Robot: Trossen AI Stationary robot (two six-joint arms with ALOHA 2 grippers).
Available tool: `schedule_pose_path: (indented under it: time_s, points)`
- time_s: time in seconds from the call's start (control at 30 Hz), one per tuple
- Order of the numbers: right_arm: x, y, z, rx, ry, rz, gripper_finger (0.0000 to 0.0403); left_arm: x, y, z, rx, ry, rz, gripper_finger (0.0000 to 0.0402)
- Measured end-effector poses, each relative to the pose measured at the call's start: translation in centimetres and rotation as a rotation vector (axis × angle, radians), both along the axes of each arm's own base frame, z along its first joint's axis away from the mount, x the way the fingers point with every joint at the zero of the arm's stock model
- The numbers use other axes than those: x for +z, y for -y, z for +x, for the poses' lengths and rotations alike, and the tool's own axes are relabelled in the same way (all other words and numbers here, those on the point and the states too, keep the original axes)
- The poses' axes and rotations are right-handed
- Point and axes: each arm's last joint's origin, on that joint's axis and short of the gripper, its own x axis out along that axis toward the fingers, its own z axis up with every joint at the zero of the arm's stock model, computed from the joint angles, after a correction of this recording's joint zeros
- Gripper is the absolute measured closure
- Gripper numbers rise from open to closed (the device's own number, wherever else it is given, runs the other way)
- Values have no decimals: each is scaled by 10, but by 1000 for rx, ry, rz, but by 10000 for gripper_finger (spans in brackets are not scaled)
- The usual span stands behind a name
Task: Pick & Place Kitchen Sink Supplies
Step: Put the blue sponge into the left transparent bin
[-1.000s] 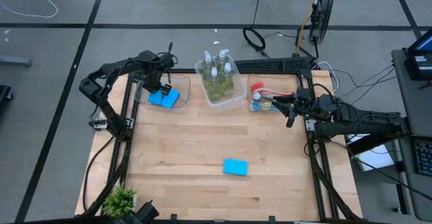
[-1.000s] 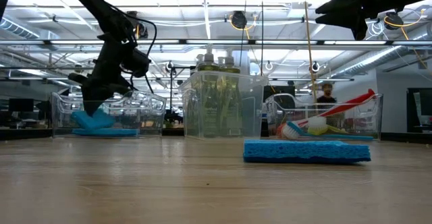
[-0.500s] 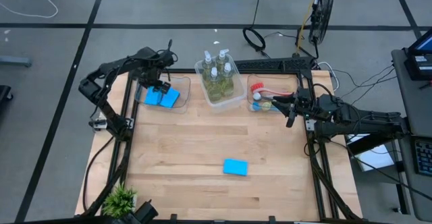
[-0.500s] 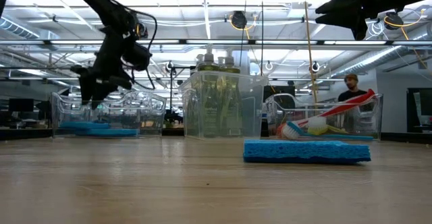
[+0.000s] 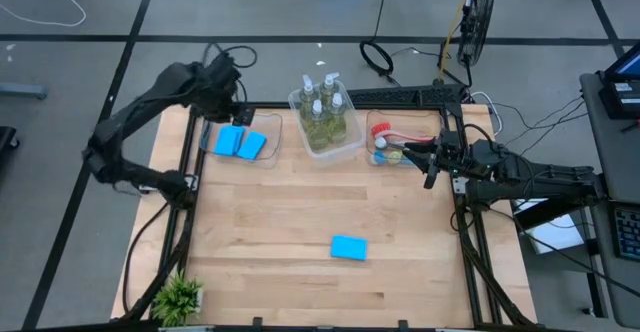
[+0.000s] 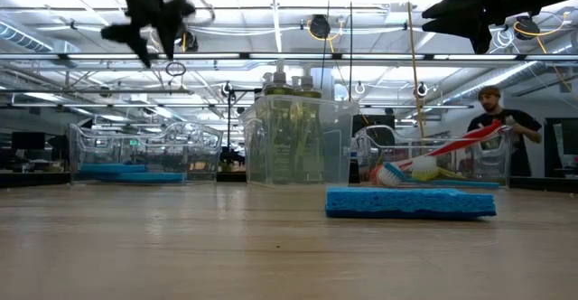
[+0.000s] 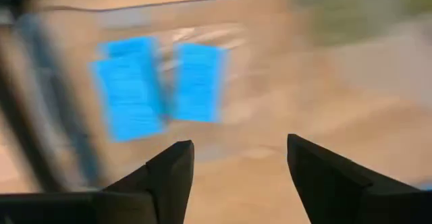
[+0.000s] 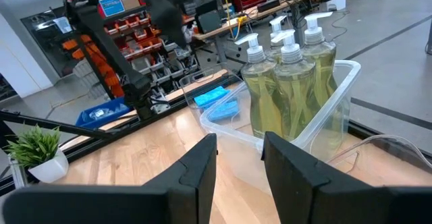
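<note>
The wooden worktop (image 5: 300, 212) carries three clear bins along its far edge. The middle bin (image 5: 327, 122) holds four soap bottles (image 5: 322, 107). The left hand (image 5: 222, 84), fingers spread and empty, hangs above the left bin's sponges (image 5: 240, 143). The right hand (image 5: 432, 164), slightly parted, empty, waits beside the brushes (image 5: 395, 144). One sponge (image 5: 348, 247) lies mid-worktop.

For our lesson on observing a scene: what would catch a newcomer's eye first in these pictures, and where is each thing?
The lone blue sponge lying on the bare wood toward the table's near edge stands out most. At the far edge sit three clear bins: more blue sponges in the left one, soap bottles in the middle one, and brushes in the right. The left gripper hangs open above the sponge bin.
</note>
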Motion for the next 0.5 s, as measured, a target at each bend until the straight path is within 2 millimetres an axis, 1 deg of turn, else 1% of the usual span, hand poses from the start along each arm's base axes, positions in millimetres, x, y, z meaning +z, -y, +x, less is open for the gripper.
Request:
schedule_pose_path:
  time_s: [0.1,0.23,0.33,0.5]
  points:
    - [0,0,0,0,0,0,293,23,29,5,-58,161,47,168]
    - [0,0,0,0,0,0,293,44,66,14,-170,350,108,177]
    - [0,0,0,0,0,0,293,54,91,27,-289,456,163,184]
    - [0,0,0,-1,2,-4,293,61,128,51,-434,545,263,198]
